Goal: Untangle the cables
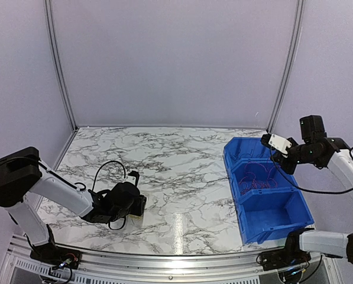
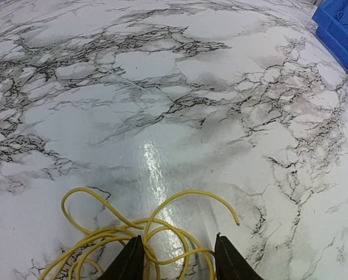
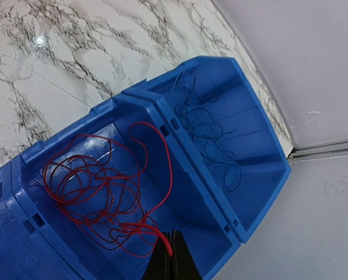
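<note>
Glossy marble-look table (image 2: 162, 76), blue plastic bin (image 3: 200, 195), thin sheathed cables
Left of the bin the table is smooth and polished, with a bright streak of reflected light; the bin is smooth moulded plastic with a soft sheen; inside it the red cable (image 3: 98, 192) and dark cable (image 3: 208, 134) look slick, like the yellow cable (image 2: 191, 192) far to its left; the walls (image 1: 176, 59) behind it are matt

Pattern on the counter (image 2: 162, 76): white marble print, veins grey to black. One yellow cable (image 2: 156, 224), bright and uniform. Plain saturated blue on the bin (image 3: 194, 192), inside and out. In it, a red cable (image 3: 98, 186), vivid, and a dark cable (image 3: 208, 134), blue-grey, faint against the blue. Both left tool (image 2: 177, 239) and right tool (image 3: 171, 245) show black. Pale lilac, unpatterned walls (image 1: 176, 59).
</note>
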Tool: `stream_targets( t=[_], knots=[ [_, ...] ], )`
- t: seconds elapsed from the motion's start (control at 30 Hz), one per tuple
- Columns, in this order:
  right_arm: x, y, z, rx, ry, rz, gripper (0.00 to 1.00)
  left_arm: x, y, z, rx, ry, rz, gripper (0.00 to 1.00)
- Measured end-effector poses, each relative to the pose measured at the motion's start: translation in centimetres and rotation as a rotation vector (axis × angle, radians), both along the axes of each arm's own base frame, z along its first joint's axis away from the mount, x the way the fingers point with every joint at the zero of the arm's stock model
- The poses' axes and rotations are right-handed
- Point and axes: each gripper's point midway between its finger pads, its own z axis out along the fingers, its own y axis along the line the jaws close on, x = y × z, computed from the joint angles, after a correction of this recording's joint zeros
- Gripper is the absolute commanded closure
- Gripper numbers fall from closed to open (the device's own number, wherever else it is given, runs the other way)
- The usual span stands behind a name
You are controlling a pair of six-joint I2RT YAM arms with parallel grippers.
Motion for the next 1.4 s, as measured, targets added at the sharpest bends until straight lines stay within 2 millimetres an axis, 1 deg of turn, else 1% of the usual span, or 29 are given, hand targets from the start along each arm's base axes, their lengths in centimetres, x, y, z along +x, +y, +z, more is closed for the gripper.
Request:
stream_targets(
  t=[0.03, 0.07, 0.17, 0.2, 0.27, 0.33, 0.43, 0.47, 0.53, 0.63, 0.73, 0.8, 0.83, 0.87, 1.0, 1.1, 1.2, 1.3, 1.4],
  knots=[
    [0.1, -0.5, -1.0, -0.007, 0.028, -0.013, 0.75, -0.1, 0.2, -0.1, 0.003, 0.001, 0.001, 0.56],
    [0.2, -0.9, -1.7, -0.012, 0.05, -0.026, 0.67, -0.1, 0.4, -0.1, 0.006, 0.001, 0.003, 0.56],
    [0.9, -1.7, -3.2, -0.032, 0.098, -0.058, 0.46, -0.2, 0.7, 0.0, 0.008, -0.002, 0.009, 0.55],
    [1.1, -1.8, -3.4, -0.034, 0.108, -0.062, 0.41, -0.1, 0.7, 0.2, 0.003, -0.005, 0.01, 0.54],
    [1.2, -1.8, -3.4, -0.03, 0.12, -0.067, 0.4, -0.1, 0.7, 0.7, -0.007, -0.012, 0.007, 0.52],
    [1.2, -1.7, -2.7, -0.021, 0.115, -0.071, 0.4, -0.1, 0.5, 1.3, -0.017, -0.019, -0.004, 0.51],
    [1.2, -0.8, -1.3, 0.011, 0.085, -0.057, 0.38, -0.2, 0.2, 2.1, -0.029, -0.028, -0.021, 0.49],
    [1.0, -0.2, -1.0, 0.028, 0.077, -0.04, 0.37, -0.2, 0.2, 2.4, -0.031, -0.031, -0.025, 0.47],
    [0.5, 1.5, -0.3, 0.065, 0.063, 0.008, 0.37, -0.3, 0.2, 3.1, -0.036, -0.036, -0.032, 0.46],
    [-0.3, 4.8, 0.5, 0.125, 0.058, 0.1, 0.38, -0.3, 0.2, 5.0, -0.058, -0.052, -0.036, 0.44],
    [-1.1, 8.9, 0.2, 0.189, 0.1, 0.214, 0.4, -0.3, 0.5, 7.5, -0.087, -0.071, -0.023, 0.44],
    [-1.6, 11.6, -0.8, 0.217, 0.151, 0.283, 0.42, -0.3, 1.0, 9.0, -0.098, -0.077, -0.008, 0.47],
    [-1.9, 13.3, -1.6, 0.226, 0.185, 0.323, 0.42, -0.4, 1.3, 9.4, -0.102, -0.075, 0.002, 0.48],
    [-2.2, 14.8, -2.4, 0.231, 0.217, 0.36, 0.43, -0.6, 1.7, 9.8, -0.104, -0.071, 0.012, 0.48],
    [-3.9, 19.7, -5.1, 0.224, 0.305, 0.479, 0.45, -1.5, 3.5, 10.4, -0.121, -0.043, 0.046, 0.49],
    [-5.1, 23.0, -6.5, 0.226, 0.362, 0.555, 0.47, -1.7, 5.4, 9.5, -0.127, 0.002, 0.088, 0.53],
    [-5.6, 25.5, -7.3, 0.244, 0.398, 0.614, 0.48, -1.6, 7.3, 7.2, -0.092, 0.074, 0.11, 0.6],
    [-5.8, 26.9, -8.0, 0.272, 0.43, 0.644, 0.48, -1.5, 8.2, 5.4, -0.044, 0.138, 0.086, 0.59],
    [-5.9, 27.7, -8.4, 0.305, 0.469, 0.653, 0.48, -2.1, 8.0, 3.8, 0.006, 0.198, 0.03, 0.58]
  ],
)
